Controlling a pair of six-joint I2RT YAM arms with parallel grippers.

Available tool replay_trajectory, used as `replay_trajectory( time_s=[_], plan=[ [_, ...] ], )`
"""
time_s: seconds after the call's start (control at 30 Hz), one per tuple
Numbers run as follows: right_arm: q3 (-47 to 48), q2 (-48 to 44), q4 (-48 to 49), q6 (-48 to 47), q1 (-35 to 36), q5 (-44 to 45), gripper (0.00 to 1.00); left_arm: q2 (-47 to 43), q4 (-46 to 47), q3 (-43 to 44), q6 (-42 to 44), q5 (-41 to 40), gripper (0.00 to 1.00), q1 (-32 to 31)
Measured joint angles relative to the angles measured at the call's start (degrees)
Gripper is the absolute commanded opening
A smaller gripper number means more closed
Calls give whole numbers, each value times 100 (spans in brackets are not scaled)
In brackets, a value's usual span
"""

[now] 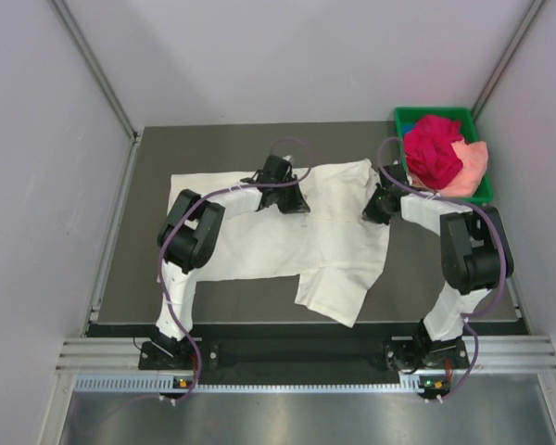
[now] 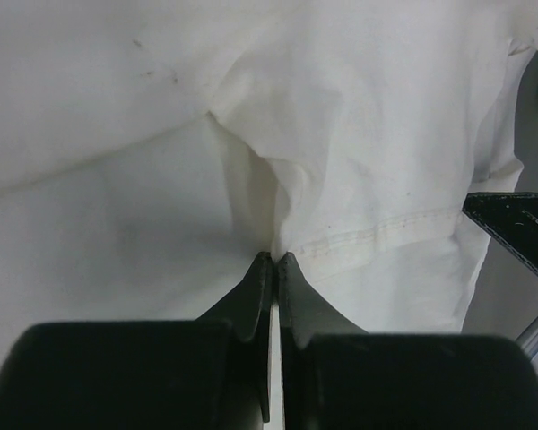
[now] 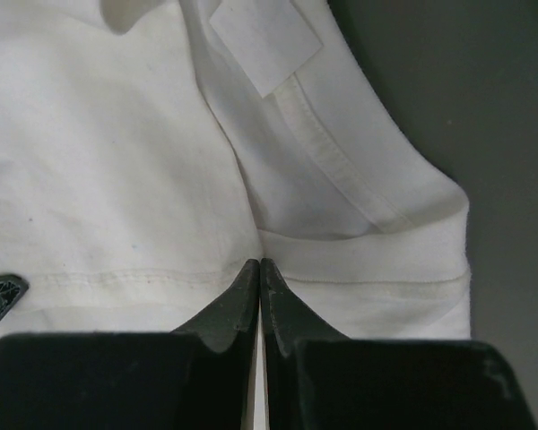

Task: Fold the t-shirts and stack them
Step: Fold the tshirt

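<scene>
The cream-white t-shirt lies spread on the dark table. My left gripper is shut on a pinch of its cloth near the hem at the shirt's far middle; in the left wrist view the gripper holds a raised fold of the shirt. My right gripper is shut on the shirt's right edge; in the right wrist view the gripper pinches the hem of the shirt. The magenta-red t-shirt and the peach-pink t-shirt lie crumpled in the tray.
A green plastic tray stands at the table's far right corner. Grey walls close in the table on the left, back and right. Bare dark table shows around the shirt, also in the right wrist view.
</scene>
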Motion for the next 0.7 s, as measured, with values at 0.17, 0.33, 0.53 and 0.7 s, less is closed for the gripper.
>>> replay_trajectory(
  time_s=[0.17, 0.33, 0.53, 0.7],
  plan=[
    [-107, -140, 39, 2, 31, 11, 0, 0, -210, 216, -42, 7, 0, 0],
    [-186, -479, -17, 2, 98, 66, 0, 0, -356, 247, -87, -7, 0, 0],
    [-186, -942, -170, 4, 136, 181, 0, 0, -929, 509, -90, -55, 0, -2],
    [-374, -1368, -273, 70, 247, 236, 0, 0, -1342, 706, -70, -146, 0, -9]
  ],
)
